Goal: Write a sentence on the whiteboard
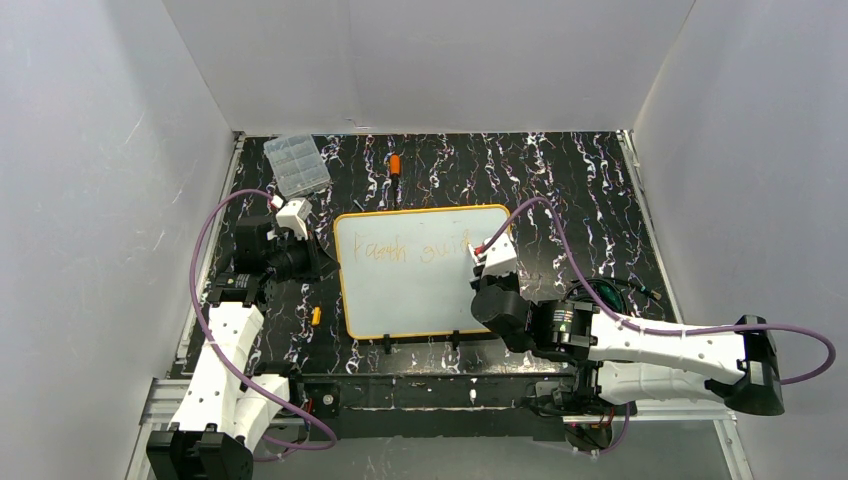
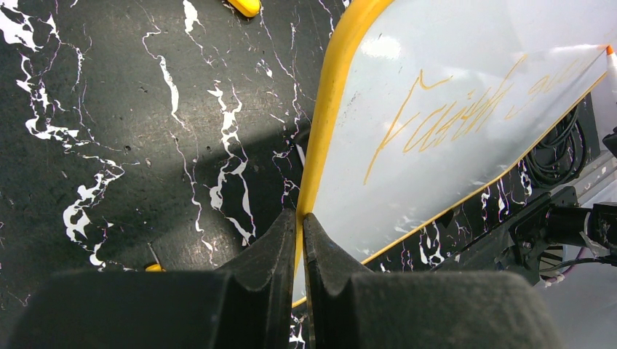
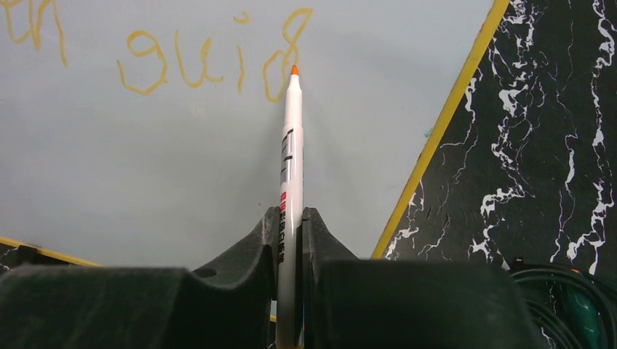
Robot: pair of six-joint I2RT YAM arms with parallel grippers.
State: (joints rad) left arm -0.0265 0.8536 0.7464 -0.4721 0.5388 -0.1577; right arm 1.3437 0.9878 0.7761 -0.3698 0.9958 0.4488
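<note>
The whiteboard, white with a yellow-orange rim, stands tilted up off the black marbled table. Faint orange handwriting, the sentence, runs in one line across its top part; it also shows in the left wrist view and the right wrist view. My left gripper is shut on the board's left rim. My right gripper is shut on a white marker with an orange tip. The tip sits at the last written letter near the board's right side.
A clear plastic compartment box stands at the back left. An orange-handled screwdriver lies behind the board. A small yellow piece lies left of the board. Cables lie to the right of it.
</note>
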